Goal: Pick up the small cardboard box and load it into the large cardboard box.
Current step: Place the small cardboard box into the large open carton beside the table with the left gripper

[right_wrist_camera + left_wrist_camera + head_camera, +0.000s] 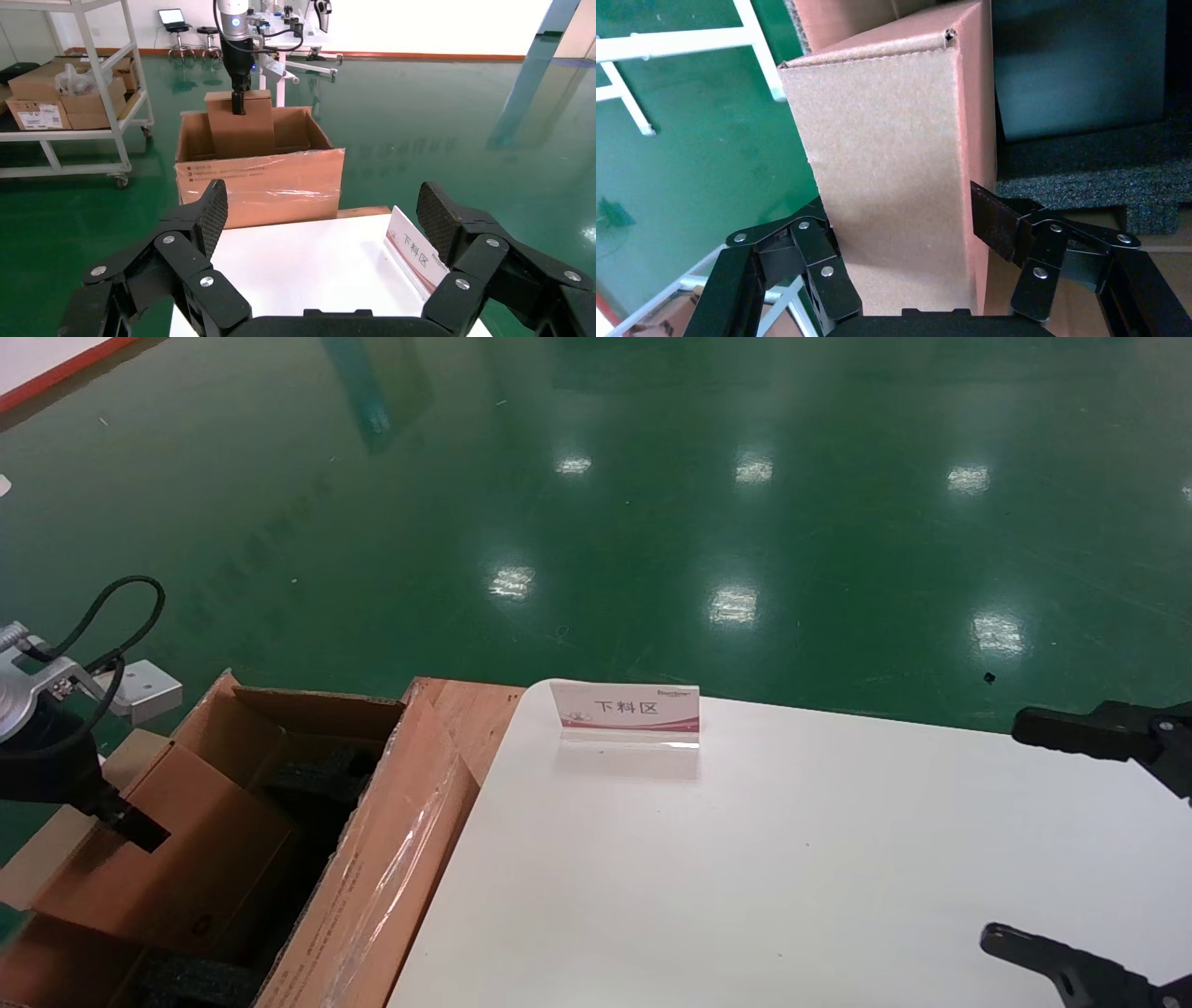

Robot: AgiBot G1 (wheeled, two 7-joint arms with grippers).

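Observation:
The small cardboard box (pixel 186 859) (pixel 891 168) stands on end, lower part down inside the large cardboard box (pixel 391 859) (pixel 260 186), beside black foam (pixel 1081 168). My left gripper (pixel 140 829) (pixel 898 207) is shut on the small box's upper end, one finger pressed on each side. From the right wrist view the left gripper (pixel 239 105) sits on top of the upright small box (pixel 242 133). My right gripper (pixel 1010 831) (pixel 322 203) hangs open over the white table's right side, holding nothing.
A white table (pixel 792 877) carries a small standing sign (pixel 629 714) near its far edge. A wooden surface (pixel 466 710) lies between table and large box. A shelf cart (pixel 70 91) with cartons stands farther off on the green floor.

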